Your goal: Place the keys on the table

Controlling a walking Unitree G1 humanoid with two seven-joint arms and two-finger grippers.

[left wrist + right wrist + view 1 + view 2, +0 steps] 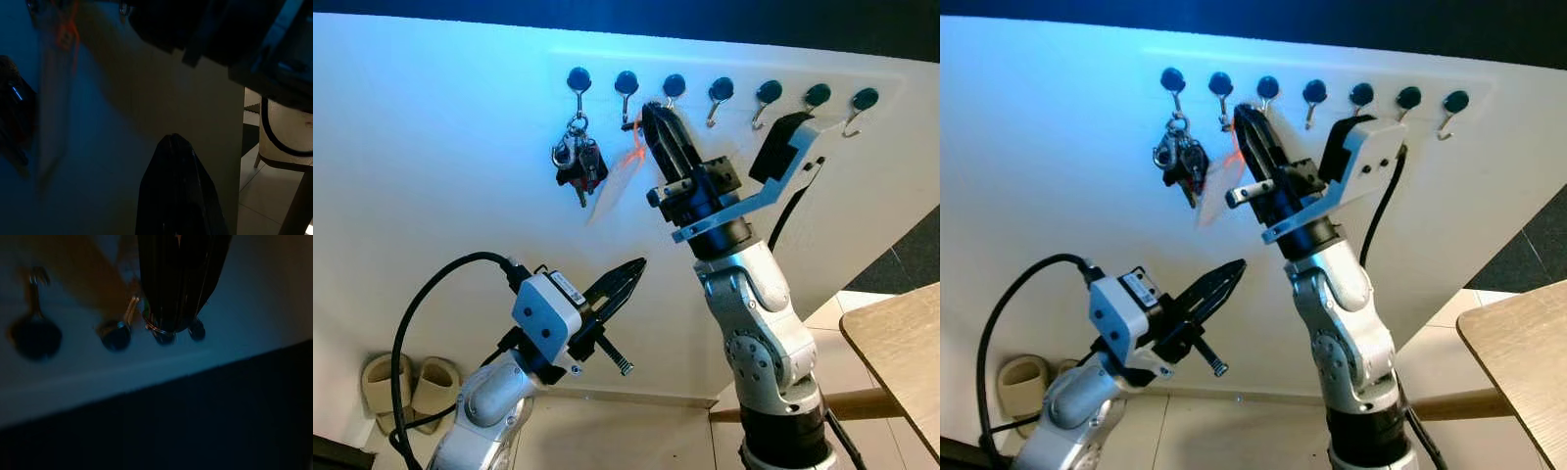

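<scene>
- Right gripper (651, 116) raised to the row of hooks (721, 90) on the wall, its fingers drawn narrow and, in the right wrist view, tipped by a metal ring (159, 330) that looks pinched between them.
- Orange-corded keys (634, 155) hanging just below and to the left of those fingertips, with a pale tag trailing down and left along the wall.
- Long axis of cord and tag slanting down and to the left, hanging away from the hook.
- Probably a lift up and off the hook next, then a swing right.
- Dark key bunch (578, 162) on the leftmost hook, apart from both arms.
- Left gripper (631, 269) low and well short of the hooks, its fingers close together and holding nothing.
- Bench (901, 343) low at the right, nearer the right arm.
</scene>
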